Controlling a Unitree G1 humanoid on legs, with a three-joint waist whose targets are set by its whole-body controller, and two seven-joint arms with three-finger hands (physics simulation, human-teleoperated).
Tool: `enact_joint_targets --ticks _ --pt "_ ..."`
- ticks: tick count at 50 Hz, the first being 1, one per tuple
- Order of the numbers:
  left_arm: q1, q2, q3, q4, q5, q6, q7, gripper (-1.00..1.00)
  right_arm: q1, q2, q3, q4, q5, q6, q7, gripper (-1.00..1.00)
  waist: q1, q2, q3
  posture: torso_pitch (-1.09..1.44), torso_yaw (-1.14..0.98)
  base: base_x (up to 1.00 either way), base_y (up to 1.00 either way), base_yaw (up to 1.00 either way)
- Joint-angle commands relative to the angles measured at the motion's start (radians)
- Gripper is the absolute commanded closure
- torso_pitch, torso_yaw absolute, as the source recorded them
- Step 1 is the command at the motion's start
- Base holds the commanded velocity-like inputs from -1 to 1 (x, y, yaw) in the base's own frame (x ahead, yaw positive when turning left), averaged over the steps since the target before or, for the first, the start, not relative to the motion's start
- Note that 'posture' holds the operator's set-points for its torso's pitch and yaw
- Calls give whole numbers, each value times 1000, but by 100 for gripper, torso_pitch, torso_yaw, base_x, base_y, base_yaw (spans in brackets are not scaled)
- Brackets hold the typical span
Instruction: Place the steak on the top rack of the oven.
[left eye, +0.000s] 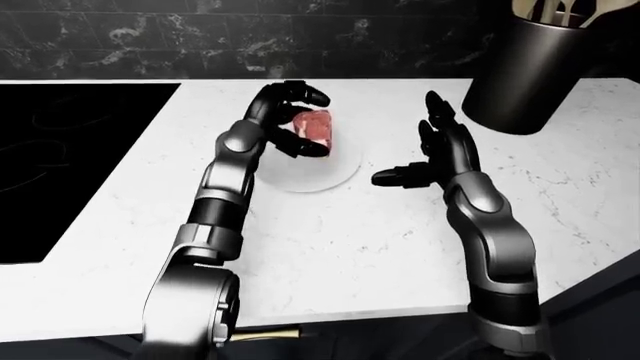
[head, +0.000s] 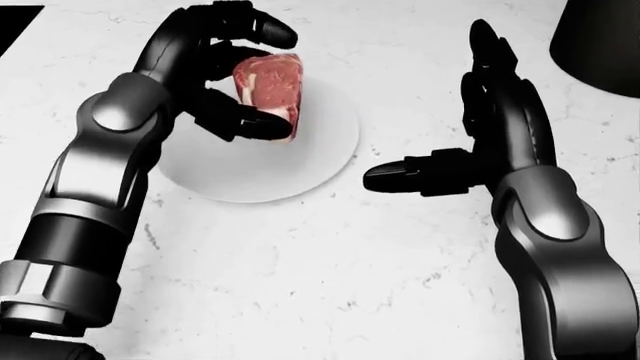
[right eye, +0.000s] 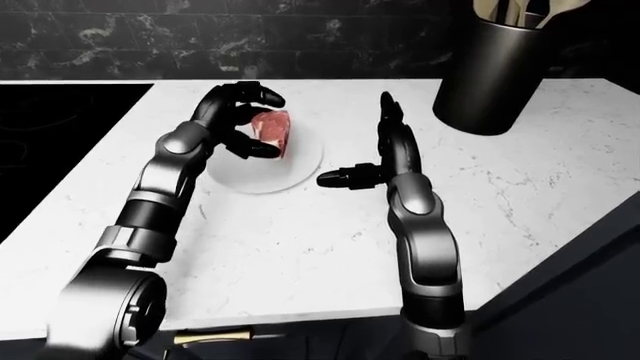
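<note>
We see the left hand (head: 225, 71) closed round the steak (head: 268, 82), its upper fingers (head: 258, 28) curled over the top of the meat and the thumb pressed in beneath it, so that the red, fat-marbled cut stands on edge within the grip. In the head view the steak sits over the upper middle part of the white plate (head: 320, 161), and we cannot tell from these views whether its lower edge touches the plate or hangs just clear of it. The plate rests on the white marble counter (head: 330, 277), which fills most of the head view. To the right of the plate in that view, the right hand (head: 470, 142) is held open and empty above the counter, its long fingers pointing toward the top of the view and its thumb stretched out leftward toward the plate's rim without reaching it. In the left-eye view a black cooktop (left eye: 70, 157) is set into the counter at the left, well apart from the plate, and a dark round utensil holder (left eye: 525, 71) stands at the upper right with pale handles showing from its mouth, against a dark marbled wall (left eye: 200, 37) that runs along the top
</note>
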Motion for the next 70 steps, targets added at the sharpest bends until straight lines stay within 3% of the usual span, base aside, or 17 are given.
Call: enact_joint_targets --ticks 1,16,39,42,45,53,59,63,66,68,69,70 --pt "-54 15 11 -57 -17 -24 4 18 -31 -7 -5 -39 -2 -22 -3 -100 0 1 -30 0 0 0 0 0" --pt "-78 56 20 -157 -15 110 -18 39 -111 -48 -15 -68 -2 71 14 -100 0 7 -25 0 0 0 0 0" --pt "22 69 26 -410 -31 264 -51 42 -172 -64 -31 -85 -3 199 2 -100 1 9 -19 0 0 0 0 0" --pt "11 69 28 -395 -33 258 -49 45 -167 -65 -30 -80 -1 193 1 -100 2 20 -48 0 0 -15 0 0" --pt "7 69 28 -390 -35 257 -46 46 -161 -64 -28 -79 0 187 0 -100 2 23 -51 0 0 -17 0 0" --pt "-3 73 30 -371 -37 247 -44 48 -163 -66 -29 -88 4 197 -2 -100 -5 29 -35 0 0 -17 0 0" --pt "-10 73 29 -358 -39 242 -44 50 -163 -67 -29 -78 4 188 0 -100 -5 54 -29 0 0 -17 0 0" --pt "-13 72 28 -349 -39 234 -43 50 -155 -67 -31 -79 5 182 1 -100 -6 43 -35 0 0 -17 0 0" --pt "-6 70 27 -354 -40 234 -43 50 -150 -63 -27 -83 5 182 -1 -100 -9 21 -39 0 0 -17 0 0" --pt "-2 70 28 -355 -41 233 -43 50 -142 -60 -27 -87 5 180 -2 -100 -8 -5 -33 0 0 -17 0 0" --pt "-4 72 29 -359 -42 237 -44 49 -144 -61 -27 -90 5 184 -2 -100 -8 -27 -35 0 0 -17 0 0" --pt "-3 72 30 -362 -42 240 -43 51 -147 -61 -27 -90 5 185 -2 -100 -10 -66 -45 0 0 -16 0 0"
